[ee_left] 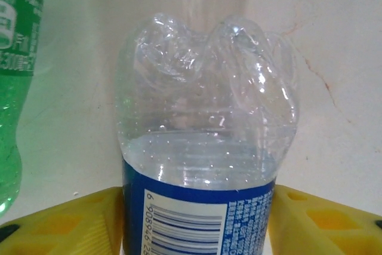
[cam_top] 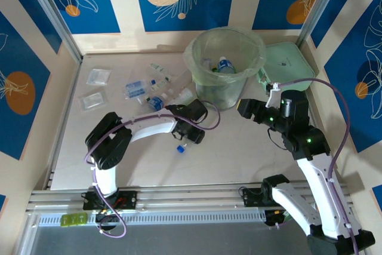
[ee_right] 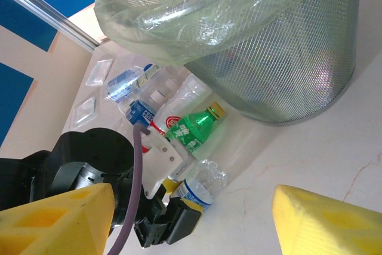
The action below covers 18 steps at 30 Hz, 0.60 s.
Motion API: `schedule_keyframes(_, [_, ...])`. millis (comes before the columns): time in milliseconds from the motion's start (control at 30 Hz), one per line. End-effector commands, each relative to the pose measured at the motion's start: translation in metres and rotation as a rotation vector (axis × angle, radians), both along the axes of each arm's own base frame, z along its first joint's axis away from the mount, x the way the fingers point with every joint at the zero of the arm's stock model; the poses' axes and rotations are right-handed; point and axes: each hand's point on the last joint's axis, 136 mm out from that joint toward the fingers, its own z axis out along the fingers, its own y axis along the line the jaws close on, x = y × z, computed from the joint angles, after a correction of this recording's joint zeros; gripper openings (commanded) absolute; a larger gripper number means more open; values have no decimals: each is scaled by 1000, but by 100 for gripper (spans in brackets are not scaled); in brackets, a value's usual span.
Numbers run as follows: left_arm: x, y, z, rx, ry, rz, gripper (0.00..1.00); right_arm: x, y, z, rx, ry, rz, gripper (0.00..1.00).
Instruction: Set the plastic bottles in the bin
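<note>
Upper centre of the overhead view, you have the large round pale-green bin (cam_top: 258,52), lined with a thin bag. At least one clear bottle with a blue cap and label (cam_top: 225,64) already lies inside; what else it holds cannot be made out. Left of the bin, a cluster of small crushed clear bottles (cam_top: 156,91) lies on the pale table (cam_top: 239,159), with a green bottle with a yellow cap (ee_right: 194,126) among them, so most of the job is judged outstanding. Low on the table near that cluster, your left gripper (ee_left: 197,222) has its yellow pads (ee_left: 71,225) on either side of a crushed clear bottle with a blue barcode label (ee_left: 203,117). Whether it is pinched, and if so how firmly, is not clear, and it has not yet been carried to the bin. Lower right of the bin, your right gripper (cam_top: 246,109) stands spread wide with nothing between its fingers. Two flat clear packets (cam_top: 98,76) at upper left are no part of the task.
</note>
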Motion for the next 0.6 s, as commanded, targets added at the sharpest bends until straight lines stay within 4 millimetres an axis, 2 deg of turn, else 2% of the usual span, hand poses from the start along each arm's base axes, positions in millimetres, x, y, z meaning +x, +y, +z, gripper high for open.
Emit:
schedule_keyframes(0, [-9,3,-20,50,48,-12,64,-2,3,7,25,-17,12,71])
schedule_keyframes(67, [-9,2,-21,55,53,-13,64,-3,2,9,28,-24,8,71])
schedule_keyframes(333, [-12,-1,-15,21,55,-15,50,-7,2,12,36,-36,9,71])
schedule_keyframes(433, [-11,-3,7,-21,26,-19,47,-8,3,14,41,-37,15,71])
schedule_keyframes(567, [-8,-6,60,-129,-66,-31,45,-10,5,17,52,-38,29,71])
